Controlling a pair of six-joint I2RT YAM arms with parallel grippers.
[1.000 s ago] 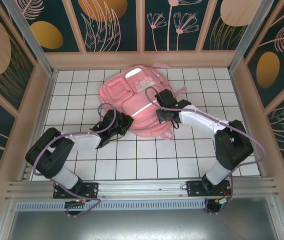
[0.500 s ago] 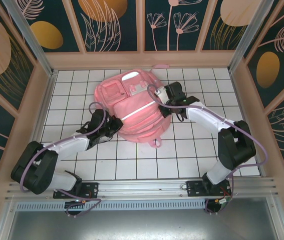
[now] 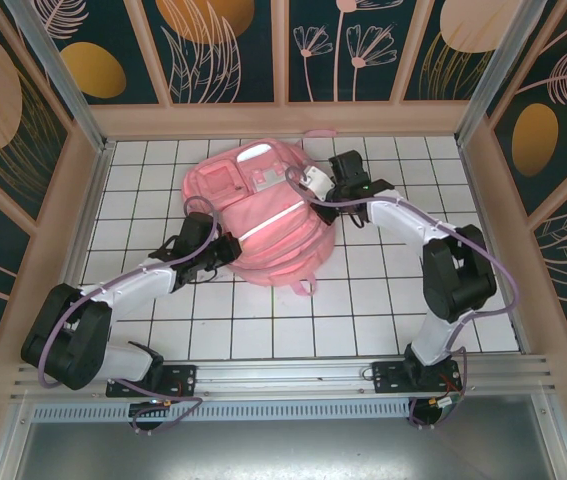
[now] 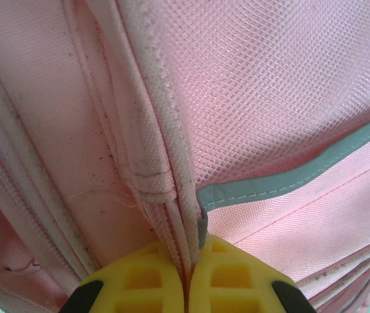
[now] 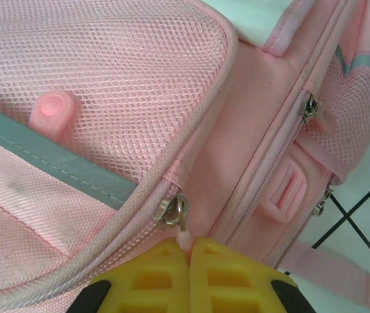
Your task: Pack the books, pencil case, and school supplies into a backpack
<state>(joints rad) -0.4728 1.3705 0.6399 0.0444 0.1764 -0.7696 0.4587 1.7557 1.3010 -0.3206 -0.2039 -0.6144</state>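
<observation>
The big pink backpack (image 3: pixel 263 215) lies on the white tiled table (image 3: pixel 363 320), up close to the back wall (image 3: pixel 283 118). It looks soft and puffy, with pale stripes and net cloth on its pockets. The left gripper (image 4: pixel 187 264) is squeezed tight on a seam at the bag's left edge. The right gripper (image 5: pixel 189 251) pinches the little zipper pull (image 5: pixel 183 238) on the bag's right side. Lots of bare tiles lie between the bag and the arms' bases.
</observation>
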